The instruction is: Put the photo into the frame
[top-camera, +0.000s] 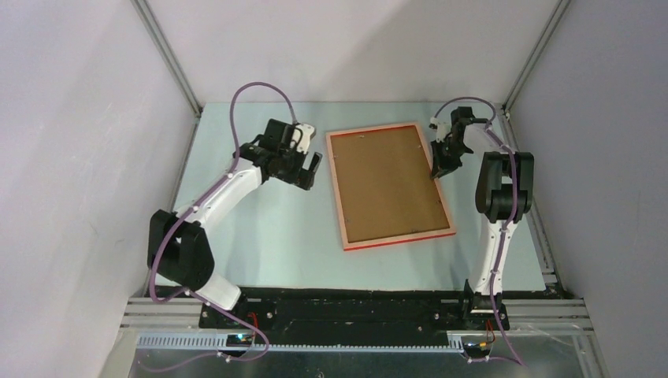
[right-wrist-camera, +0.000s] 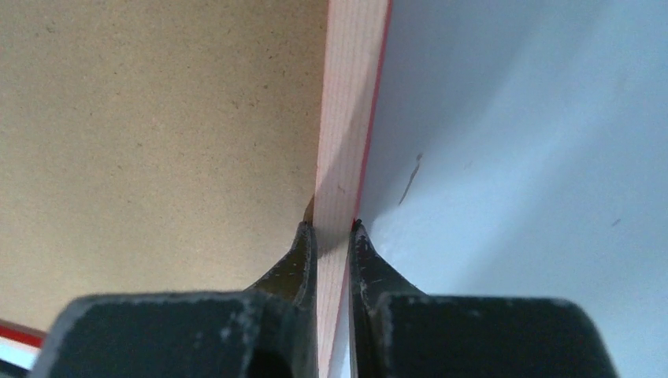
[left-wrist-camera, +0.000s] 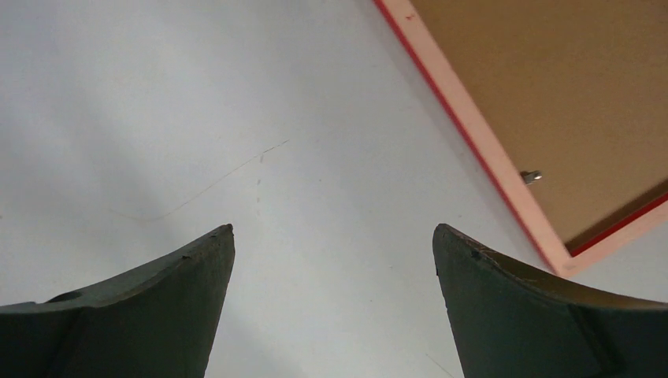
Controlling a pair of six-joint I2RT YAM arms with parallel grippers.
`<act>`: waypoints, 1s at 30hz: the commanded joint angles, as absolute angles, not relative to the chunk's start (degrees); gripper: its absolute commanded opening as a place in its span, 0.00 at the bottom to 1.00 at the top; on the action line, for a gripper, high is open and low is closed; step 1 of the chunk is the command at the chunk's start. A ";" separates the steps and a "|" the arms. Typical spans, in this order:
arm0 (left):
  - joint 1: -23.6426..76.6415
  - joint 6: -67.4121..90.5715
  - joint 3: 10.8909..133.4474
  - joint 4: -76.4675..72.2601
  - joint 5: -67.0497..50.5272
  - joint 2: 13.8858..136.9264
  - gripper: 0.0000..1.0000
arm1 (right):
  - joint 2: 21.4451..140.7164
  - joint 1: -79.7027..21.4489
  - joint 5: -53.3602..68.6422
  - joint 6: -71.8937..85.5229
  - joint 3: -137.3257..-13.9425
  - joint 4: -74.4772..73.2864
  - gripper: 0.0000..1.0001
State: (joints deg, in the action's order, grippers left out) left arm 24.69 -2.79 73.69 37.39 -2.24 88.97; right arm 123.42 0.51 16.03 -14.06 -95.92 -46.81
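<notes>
The frame [top-camera: 337, 189] lies face down on the table, pale wood back up, a thin red edge showing around it. A plain brown backing board [top-camera: 386, 185] fills its opening. The photo is hidden. My right gripper [top-camera: 436, 169] is shut on the frame's right rail; in the right wrist view its fingertips [right-wrist-camera: 332, 226] pinch the pale rail [right-wrist-camera: 350, 94] from both sides, beside the board [right-wrist-camera: 157, 134]. My left gripper [top-camera: 309, 175] hovers open just left of the frame, with only bare table between its fingers [left-wrist-camera: 333, 230]. The frame's corner [left-wrist-camera: 465, 118] shows at lower right there.
A small metal tab [left-wrist-camera: 532, 176] sticks out over the backing board [left-wrist-camera: 567, 94] near the frame's corner. The pale table [top-camera: 260, 236] is walled by white panels left, right and behind. Both arm bases sit on the black bar at the near edge.
</notes>
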 commanded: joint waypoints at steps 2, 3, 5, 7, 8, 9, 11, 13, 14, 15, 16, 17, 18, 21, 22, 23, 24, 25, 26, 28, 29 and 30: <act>21.97 -5.48 72.19 36.65 -3.63 85.36 1.00 | 126.94 -1.83 16.60 -29.02 -106.18 -54.69 0.00; 21.62 -5.83 71.97 36.89 -3.48 85.31 1.00 | 127.95 -2.10 16.48 -31.20 -107.10 -55.38 0.00; 21.37 -6.27 71.76 37.04 -2.98 85.26 1.00 | 129.67 -3.50 16.14 -34.44 -110.05 -57.57 0.00; 21.13 -6.44 71.59 37.19 -2.65 85.19 1.00 | 131.07 -4.79 16.19 -37.40 -113.35 -59.69 0.00; 21.01 -6.64 71.49 37.42 -2.64 85.28 1.00 | 131.71 -5.16 16.24 -38.34 -113.98 -60.80 0.00; 20.92 -6.79 71.43 37.48 -2.43 85.48 1.00 | 131.99 -6.15 16.34 -40.02 -115.15 -61.85 0.00; 20.75 -7.36 71.07 37.64 -2.15 85.85 1.00 | 132.72 -7.59 16.70 -42.25 -116.74 -63.30 0.00; 20.62 -8.17 70.80 37.73 -1.68 86.59 1.00 | 133.40 -9.08 16.77 -44.15 -118.19 -64.22 0.00; 20.56 -8.59 70.76 37.78 -1.59 86.98 1.00 | 134.03 -9.64 16.56 -44.62 -118.77 -64.45 0.00; 20.56 -8.73 70.85 37.74 -1.58 87.79 1.00 | 134.38 -10.76 16.36 -45.81 -120.07 -65.20 0.00; 20.57 -8.91 71.00 37.80 -1.76 88.24 1.00 | 135.22 -11.90 16.26 -47.14 -120.77 -65.65 0.00; 20.52 -9.08 71.25 37.91 -2.15 89.30 1.00 | 136.02 -12.45 15.98 -47.78 -122.06 -66.29 0.00; 20.51 -9.20 71.35 38.02 -2.35 89.87 1.00 | 136.39 -13.46 15.77 -48.99 -123.17 -66.46 0.00; 20.52 -10.05 72.30 38.47 -2.75 92.86 1.00 | 138.46 -15.24 14.20 -51.64 -125.23 -67.00 0.00; 20.50 -10.26 72.45 38.53 -3.35 94.05 1.00 | 138.93 -16.05 13.24 -52.90 -126.19 -67.04 0.00; 20.48 -10.67 72.67 38.64 -3.65 94.58 1.00 | 139.91 -16.37 12.73 -54.31 -126.64 -67.01 0.00; 20.48 -11.13 72.81 38.79 -4.10 95.76 1.00 | 140.84 -17.06 11.86 -55.06 -127.59 -67.09 0.00; 20.59 -11.41 72.98 38.82 -4.29 96.31 1.00 | 141.31 -17.65 11.42 -56.33 -128.13 -67.12 0.00; 20.58 -11.88 73.05 38.95 -4.48 97.47 1.00 | 142.27 -17.88 10.70 -56.86 -129.15 -67.16 0.00; 20.57 -12.35 73.41 39.00 -4.60 98.99 1.00 | 143.75 -18.48 10.18 -58.24 -131.01 -67.45 0.00; 20.57 -12.46 73.40 38.97 -4.85 99.41 1.00 | 144.21 -18.77 10.14 -59.03 -132.22 -67.56 0.00; 20.57 -12.59 73.41 38.97 -5.32 100.18 1.00 | 145.04 -18.88 10.12 -59.35 -132.82 -67.69 0.00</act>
State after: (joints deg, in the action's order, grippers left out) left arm 20.86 -10.11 71.05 38.76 -3.36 98.63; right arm 141.36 -17.98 13.43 -51.07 -128.40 -69.71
